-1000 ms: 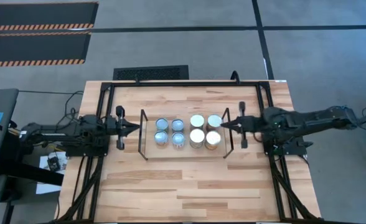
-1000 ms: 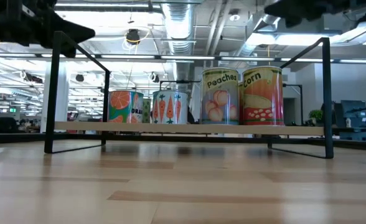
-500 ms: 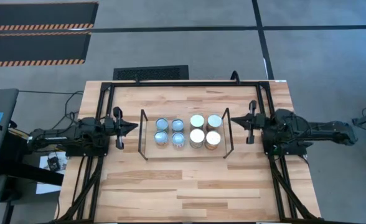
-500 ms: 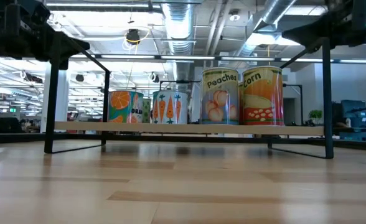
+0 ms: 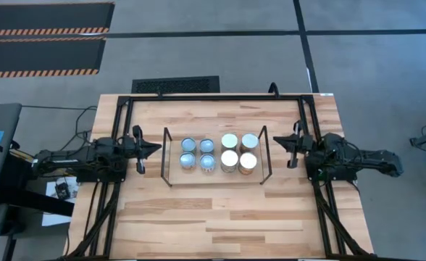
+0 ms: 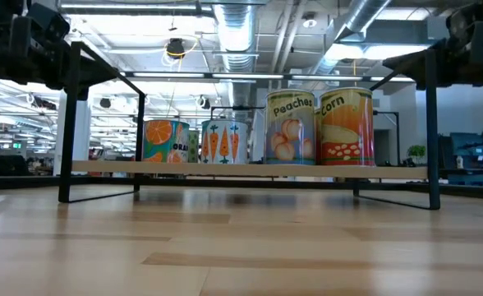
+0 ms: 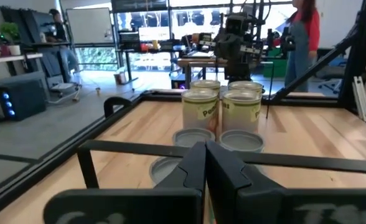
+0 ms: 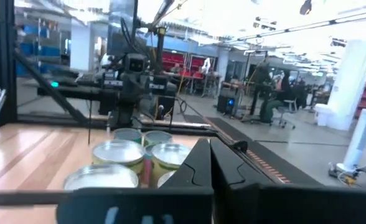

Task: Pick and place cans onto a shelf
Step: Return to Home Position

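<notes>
While both arms rest at the table's ends, I see the left gripper and right gripper each pressed closed on nothing, just outside the shelf's wire ends. All eight cans stand on it, ringed by the black frame.

Overhead, table-level, two opposed wrist views sharing shelf

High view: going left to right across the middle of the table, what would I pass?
Left end effector → shelf's left wire end → four small silver-blue-topped cans → four wider whitish-topped cans → right end effector.
</notes>
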Action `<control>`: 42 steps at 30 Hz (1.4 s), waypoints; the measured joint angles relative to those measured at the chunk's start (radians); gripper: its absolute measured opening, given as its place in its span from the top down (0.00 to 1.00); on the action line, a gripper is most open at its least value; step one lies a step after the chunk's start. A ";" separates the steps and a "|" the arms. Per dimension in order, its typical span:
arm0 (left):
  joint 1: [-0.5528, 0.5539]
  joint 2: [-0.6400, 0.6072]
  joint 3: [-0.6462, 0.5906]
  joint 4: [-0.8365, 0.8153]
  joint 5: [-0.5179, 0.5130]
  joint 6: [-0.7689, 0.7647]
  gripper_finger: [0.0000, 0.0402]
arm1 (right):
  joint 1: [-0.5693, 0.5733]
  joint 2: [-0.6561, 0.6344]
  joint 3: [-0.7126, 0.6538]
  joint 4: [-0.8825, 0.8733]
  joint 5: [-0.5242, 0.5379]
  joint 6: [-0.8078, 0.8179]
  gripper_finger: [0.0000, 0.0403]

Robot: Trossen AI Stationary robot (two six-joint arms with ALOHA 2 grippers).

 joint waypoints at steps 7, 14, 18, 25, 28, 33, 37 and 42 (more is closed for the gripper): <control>0.000 0.001 -0.004 0.012 -0.020 -0.006 1.00 | 0.001 0.000 0.000 -0.110 0.064 0.090 0.99; 0.000 0.003 -0.004 0.015 -0.050 -0.029 1.00 | -0.011 0.016 -0.001 -0.112 0.097 0.113 0.95; 0.000 0.003 -0.004 0.018 -0.080 -0.027 1.00 | -0.034 0.025 -0.001 -0.114 0.097 0.048 0.95; 0.000 0.003 -0.004 0.022 -0.118 0.030 1.00 | -0.040 0.030 -0.002 -0.117 0.098 -0.016 0.94; 0.000 0.003 -0.004 0.023 -0.128 0.027 1.00 | -0.040 0.030 -0.002 -0.118 0.098 -0.017 0.94; 0.000 0.003 -0.004 0.023 -0.127 0.029 1.00 | -0.040 0.030 -0.003 -0.120 0.099 -0.018 0.94; 0.000 0.003 -0.004 0.023 -0.127 0.029 1.00 | -0.040 0.030 -0.003 -0.121 0.100 -0.018 0.94; 0.000 0.003 -0.004 0.023 -0.127 0.025 1.00 | -0.040 0.030 -0.003 -0.121 0.100 -0.018 0.94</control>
